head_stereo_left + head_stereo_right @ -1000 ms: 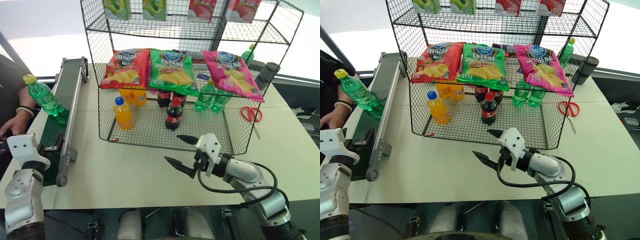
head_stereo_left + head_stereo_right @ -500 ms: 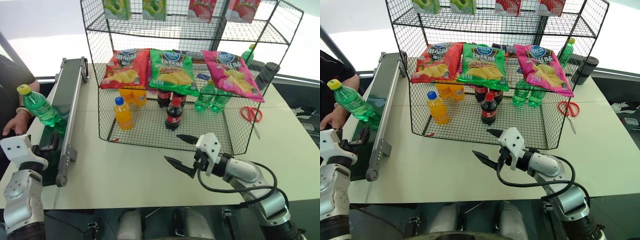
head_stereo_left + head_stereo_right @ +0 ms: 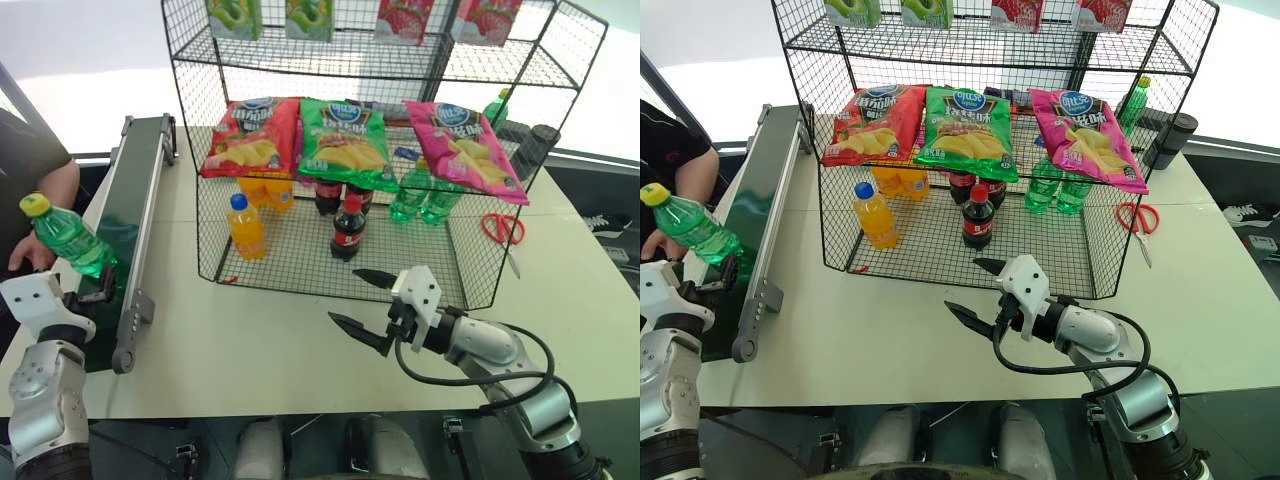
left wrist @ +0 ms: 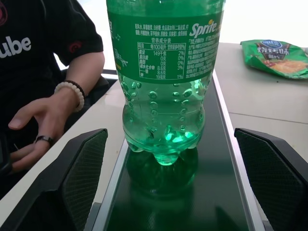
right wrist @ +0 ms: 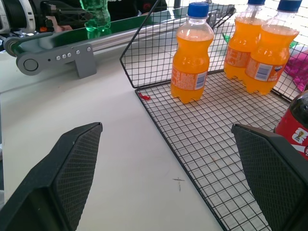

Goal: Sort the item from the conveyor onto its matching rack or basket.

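Our left gripper (image 4: pixel 168 187) is wide open at the near end of the conveyor (image 3: pixel 128 215), with its 2 black fingers (image 4: pixel 77 178) on either side of the belt and nothing between them touching. We see the green soda bottle (image 3: pixel 66 240) standing on the dark green belt just ahead of this gripper, tilted a little, with its yellow cap toward the person's hand (image 3: pixel 28 255) beside the conveyor. From the left wrist view the bottle (image 4: pixel 163 82) stands between the 2 fingers but apart from both.

Our right gripper (image 3: pixel 362 301) is also wide open and holds nothing; it hangs over the white table (image 3: pixel 260 340) just in front of the black wire rack (image 3: pixel 340 150). On the rack's lowest tier we see orange soda bottles (image 5: pixel 191 53), cola bottles (image 3: pixel 346 228) and green bottles (image 3: pixel 422 200), and 3 chip bags (image 3: pixel 345 140) lie on the tier above. Red scissors (image 3: pixel 500 228) lie on the table to the right of the rack.
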### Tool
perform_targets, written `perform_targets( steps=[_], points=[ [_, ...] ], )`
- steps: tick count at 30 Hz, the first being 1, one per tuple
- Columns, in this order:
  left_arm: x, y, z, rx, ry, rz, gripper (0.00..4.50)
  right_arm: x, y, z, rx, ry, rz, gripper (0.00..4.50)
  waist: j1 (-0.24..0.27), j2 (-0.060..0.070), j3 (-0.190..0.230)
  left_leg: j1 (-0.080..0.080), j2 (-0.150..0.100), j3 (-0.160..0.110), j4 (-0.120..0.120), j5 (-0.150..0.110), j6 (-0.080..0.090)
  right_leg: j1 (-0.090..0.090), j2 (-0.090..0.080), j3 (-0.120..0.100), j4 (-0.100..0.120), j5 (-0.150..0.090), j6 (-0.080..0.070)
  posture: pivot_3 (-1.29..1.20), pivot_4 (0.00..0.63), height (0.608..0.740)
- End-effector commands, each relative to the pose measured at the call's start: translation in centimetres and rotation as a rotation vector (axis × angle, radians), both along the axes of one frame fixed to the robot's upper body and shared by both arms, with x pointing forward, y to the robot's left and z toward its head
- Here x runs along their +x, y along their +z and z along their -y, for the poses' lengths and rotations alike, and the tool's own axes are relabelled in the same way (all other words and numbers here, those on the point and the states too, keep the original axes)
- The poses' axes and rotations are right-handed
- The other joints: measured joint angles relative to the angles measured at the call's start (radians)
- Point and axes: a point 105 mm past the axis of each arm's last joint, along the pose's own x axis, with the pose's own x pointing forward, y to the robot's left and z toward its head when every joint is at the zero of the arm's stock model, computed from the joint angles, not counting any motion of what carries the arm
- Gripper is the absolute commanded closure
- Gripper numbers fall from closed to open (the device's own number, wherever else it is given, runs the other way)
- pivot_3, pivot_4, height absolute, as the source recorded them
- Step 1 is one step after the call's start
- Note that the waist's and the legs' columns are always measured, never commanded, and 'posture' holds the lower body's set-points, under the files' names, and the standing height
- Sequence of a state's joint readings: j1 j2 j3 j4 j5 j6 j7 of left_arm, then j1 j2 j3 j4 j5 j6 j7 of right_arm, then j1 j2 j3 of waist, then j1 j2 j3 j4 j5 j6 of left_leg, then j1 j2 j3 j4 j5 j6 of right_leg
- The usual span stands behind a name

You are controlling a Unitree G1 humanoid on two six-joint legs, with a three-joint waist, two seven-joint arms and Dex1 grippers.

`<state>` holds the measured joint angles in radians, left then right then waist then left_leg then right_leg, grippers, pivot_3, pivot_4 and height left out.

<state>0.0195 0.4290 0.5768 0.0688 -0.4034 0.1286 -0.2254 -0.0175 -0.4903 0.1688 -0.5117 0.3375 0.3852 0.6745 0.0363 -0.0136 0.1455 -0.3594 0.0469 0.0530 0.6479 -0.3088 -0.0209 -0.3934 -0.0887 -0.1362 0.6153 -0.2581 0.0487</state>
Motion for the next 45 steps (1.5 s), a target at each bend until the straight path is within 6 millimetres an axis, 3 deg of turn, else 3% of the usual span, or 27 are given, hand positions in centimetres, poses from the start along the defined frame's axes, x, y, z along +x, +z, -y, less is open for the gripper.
perform_targets(
  steps=[1,10,14,16,19,23,28,30,34,38,45],
  points=[
    [-0.1,1.7,-0.7,0.025,0.025,0.059,0.00,-0.2,1.0,-0.2,0.024,0.015,0.044,0.01,0.000,0.000,0.000,0.000,0.000,0.000,0.000,0.000,0.000,0.000,0.000,0.000,0.000,0.000,0.000,0.00,0.150,0.734],
    [-0.1,1.8,-1.0,0.027,0.047,0.065,0.00,-0.2,0.9,-0.2,0.026,0.019,0.042,0.01,0.000,0.000,0.000,0.000,0.000,0.000,0.000,0.000,0.000,0.000,0.000,0.000,0.000,0.000,0.000,0.00,0.150,0.734],
    [-0.3,1.8,-1.0,0.026,0.049,0.063,1.73,-0.2,0.9,-0.2,0.028,0.021,0.041,0.00,0.000,0.000,0.000,0.000,0.000,0.000,0.000,0.000,0.000,0.000,0.000,0.000,0.000,0.000,0.000,0.00,0.150,0.734],
    [-0.3,1.9,-1.0,0.030,0.047,0.064,1.80,-0.2,0.9,-0.2,0.029,0.021,0.041,0.00,0.001,0.000,0.000,0.000,0.000,0.000,0.000,0.000,0.000,0.000,0.000,0.000,0.000,0.000,0.000,0.00,0.150,0.734],
    [-0.1,3.2,-0.4,0.054,-0.027,0.090,1.80,-0.1,0.9,-0.2,0.028,0.020,0.040,0.00,0.000,0.000,0.000,0.000,0.000,0.000,0.000,0.000,0.000,0.000,0.000,0.000,0.000,0.000,0.000,0.00,0.150,0.734],
    [0.2,7.4,1.8,0.135,-0.233,0.124,1.80,-0.1,1.0,0.1,0.019,0.017,0.048,0.00,0.000,-0.005,0.002,-0.004,0.000,-0.001,0.000,0.000,0.000,-0.003,0.000,-0.001,0.000,0.000,0.000,0.00,0.150,0.734],
    [0.3,9.5,4.7,0.189,-0.477,0.083,1.80,0.1,1.2,0.6,0.013,0.014,0.050,0.00,0.000,-0.006,0.002,-0.012,0.000,-0.002,0.002,0.001,-0.001,-0.009,0.001,-0.002,0.000,0.001,-0.001,0.00,0.150,0.734],
    [0.4,9.5,7.4,0.174,-0.606,0.059,1.80,0.1,1.4,1.1,0.013,0.015,0.049,0.00,-0.001,-0.006,0.002,-0.012,-0.001,-0.001,0.002,0.001,-0.001,-0.009,0.000,-0.002,0.000,0.001,-0.001,0.00,0.150,0.734],
    [0.4,7.7,15.4,0.170,-0.954,-0.014,1.80,0.6,2.9,2.0,0.060,-0.011,0.051,0.00,0.003,-0.006,0.002,-0.012,-0.001,-0.002,0.002,0.001,-0.001,-0.008,0.001,-0.002,0.000,0.001,-0.001,0.00,0.150,0.734],
    [0.7,6.1,22.4,0.154,-1.223,-0.010,1.80,0.5,4.7,1.3,0.110,0.023,0.049,0.00,0.002,-0.004,0.003,-0.012,-0.001,-0.002,0.004,0.001,-0.001,-0.008,0.001,-0.002,0.000,0.001,-0.002,0.00,0.150,0.734],
    [0.7,4.6,29.4,0.211,-1.619,-0.005,1.80,-0.1,6.0,-0.5,0.162,0.061,0.038,0.00,-0.003,-0.003,0.003,-0.010,0.000,-0.002,0.002,0.001,-0.001,-0.008,0.009,-0.001,0.001,0.002,-0.003,0.00,0.150,0.734]
  ],
)
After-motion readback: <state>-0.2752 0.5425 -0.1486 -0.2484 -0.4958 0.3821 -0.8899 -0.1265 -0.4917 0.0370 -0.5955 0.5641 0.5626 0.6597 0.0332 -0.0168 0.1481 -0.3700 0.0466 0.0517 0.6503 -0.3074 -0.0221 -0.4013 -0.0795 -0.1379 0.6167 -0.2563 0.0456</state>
